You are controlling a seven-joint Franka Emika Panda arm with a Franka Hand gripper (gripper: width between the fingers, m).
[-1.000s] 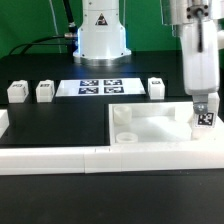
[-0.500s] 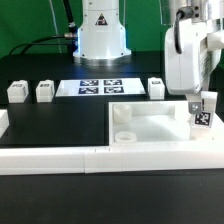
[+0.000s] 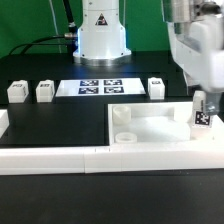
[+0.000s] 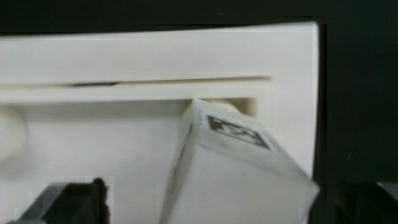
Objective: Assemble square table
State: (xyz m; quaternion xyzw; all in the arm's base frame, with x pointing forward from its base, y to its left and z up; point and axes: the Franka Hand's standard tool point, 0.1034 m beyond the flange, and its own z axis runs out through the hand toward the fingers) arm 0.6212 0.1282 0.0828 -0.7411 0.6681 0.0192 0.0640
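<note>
The white square table top (image 3: pixel 150 128) lies on the black table, rim up, with a round socket (image 3: pixel 122 115) showing at its corner on the exterior view's left. One white tagged leg (image 3: pixel 203 115) stands upright in the top's corner on the exterior view's right. It shows in the lower middle of the wrist view (image 4: pixel 240 160). My gripper (image 3: pixel 201 102) is right above it, with the fingers straddling the leg (image 4: pixel 214 205). One finger (image 4: pixel 80 203) stands apart from the leg, so the gripper is open. Three more legs (image 3: pixel 17 90), (image 3: pixel 45 90), (image 3: pixel 156 87) stand behind the top.
The marker board (image 3: pixel 100 86) lies in front of the robot base (image 3: pixel 102 35). The long low white border rail (image 3: pixel 60 158) runs along the front, with a short end piece (image 3: pixel 3 123) at the exterior view's left.
My wrist and arm have turned and shifted above the leg over the last second. The leg stays upright in the same corner of the top.
</note>
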